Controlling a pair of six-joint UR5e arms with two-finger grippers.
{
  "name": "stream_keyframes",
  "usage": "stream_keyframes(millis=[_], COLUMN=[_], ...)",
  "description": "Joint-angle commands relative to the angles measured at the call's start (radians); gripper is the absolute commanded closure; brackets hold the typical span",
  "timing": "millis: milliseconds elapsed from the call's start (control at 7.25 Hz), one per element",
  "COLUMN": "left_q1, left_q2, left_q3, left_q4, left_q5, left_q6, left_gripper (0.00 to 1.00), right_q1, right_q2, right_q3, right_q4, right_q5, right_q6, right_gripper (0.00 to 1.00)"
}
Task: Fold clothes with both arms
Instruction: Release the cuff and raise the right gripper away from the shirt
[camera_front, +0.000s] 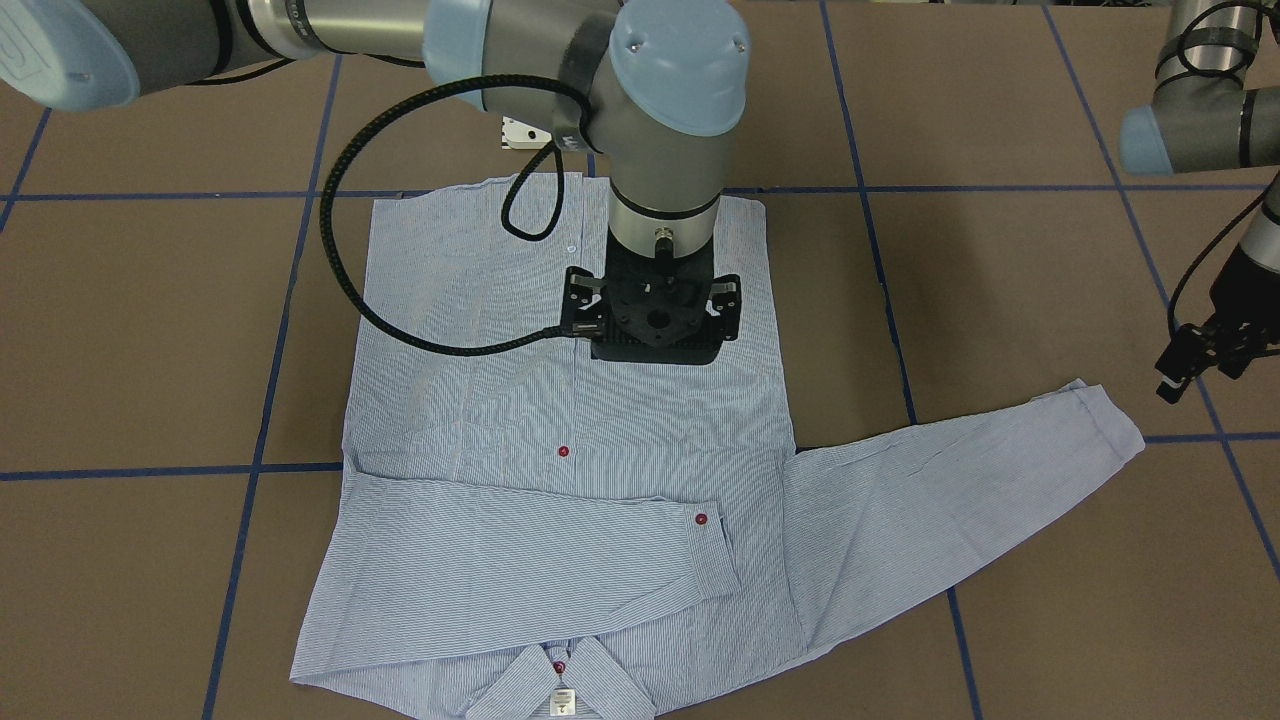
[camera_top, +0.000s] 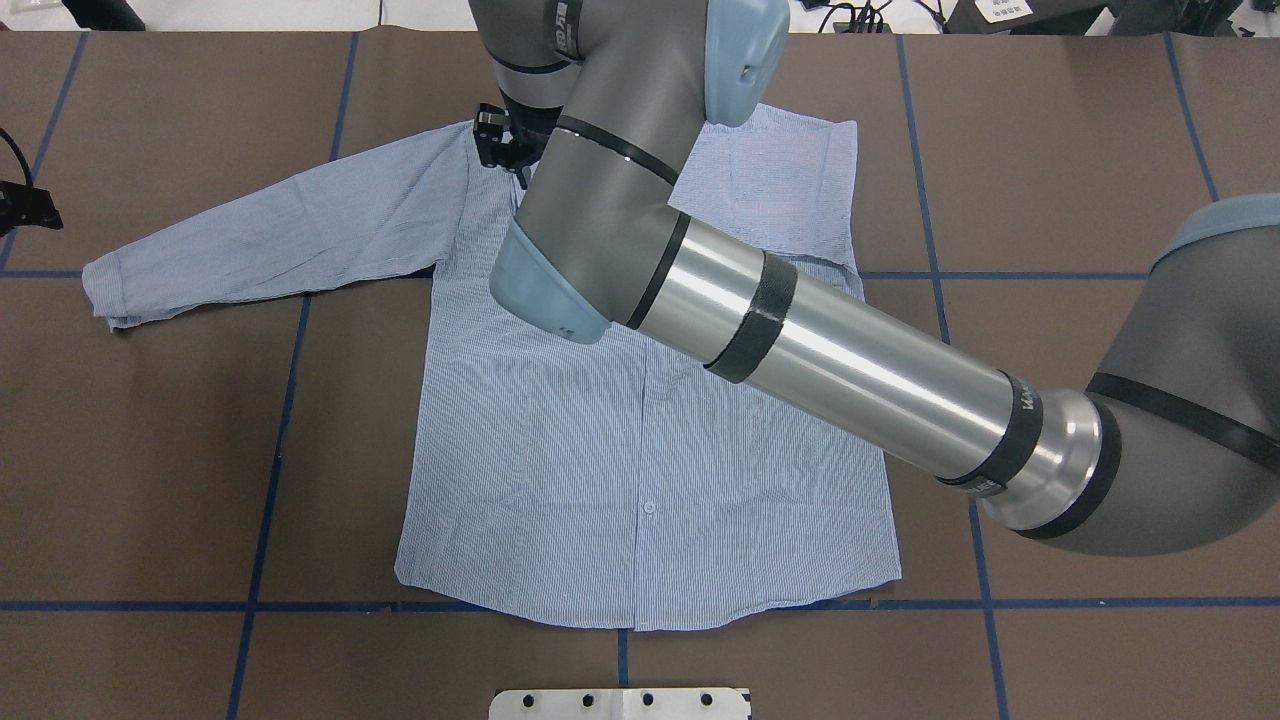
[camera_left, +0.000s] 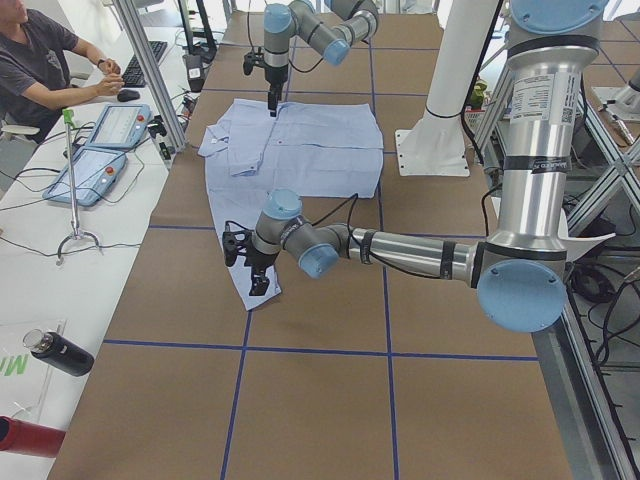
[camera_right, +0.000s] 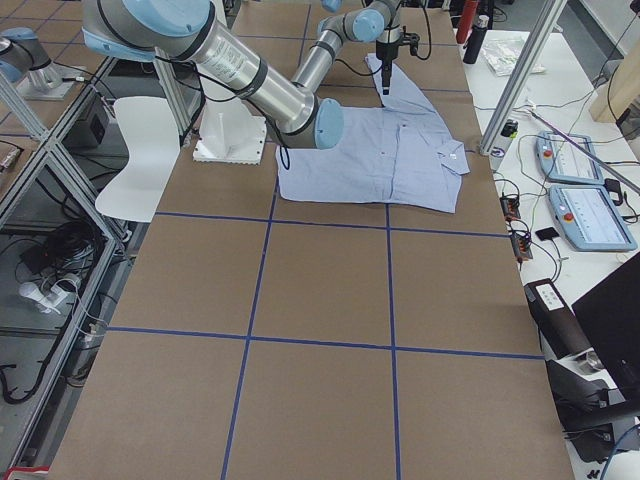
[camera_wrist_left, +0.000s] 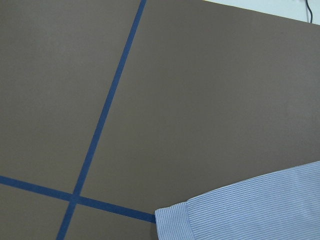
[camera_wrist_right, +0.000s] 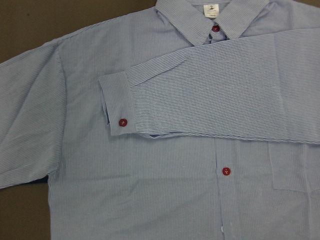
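The light blue striped shirt (camera_front: 560, 400) lies flat and front up on the brown table, collar (camera_front: 560, 690) away from the robot. One sleeve (camera_wrist_right: 225, 95) is folded across the chest, its cuff (camera_front: 715, 560) near the middle. The other sleeve (camera_top: 280, 230) stretches out to the robot's left, and its cuff (camera_wrist_left: 240, 210) fills a corner of the left wrist view. My right gripper (camera_front: 655, 325) hangs above the shirt's body with its fingers hidden, clear of the cloth. My left gripper (camera_front: 1205, 365) hovers just beyond the outstretched cuff (camera_front: 1110, 420), fingers apart and holding nothing.
Blue tape lines cross the table (camera_top: 150, 450). The robot's white base plate (camera_top: 620, 703) is at the near edge. In the left view a person (camera_left: 40, 60) sits at a side bench with control tablets (camera_left: 100, 150) and a dark bottle (camera_left: 60, 352).
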Motion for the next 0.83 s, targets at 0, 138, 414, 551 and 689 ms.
stream_keyframes(millis=[0,138,414,551,689], left_q1=[0.101,0.115,0.135,0.144,0.150], left_q2=[-0.001,-0.005,-0.005,-0.004,-0.004], left_q3=[0.076,0.095,0.095,0.099,0.099], left_q4=[-0.104,-0.108,-0.108,-0.109,-0.109], left_q5=[0.080,0.102,0.104,0.104,0.104], left_q6=[-0.096,-0.095,-0.081,-0.083,-0.084], left_gripper=[0.07,0.08,0.17,0.17,0.17], right_q1=[0.089,0.124,0.134,0.134,0.134], right_q2=[-0.093,-0.185,-0.253,-0.251,-0.253], right_q3=[0.132,0.232,0.307,0.307,0.309], right_q4=[-0.134,-0.134,-0.133,-0.133,-0.131], right_q5=[0.087,0.141,0.141,0.141,0.135], right_q6=[-0.162,-0.211,-0.227,-0.229,-0.227], right_gripper=[0.01,0.01,0.01,0.01,0.01])
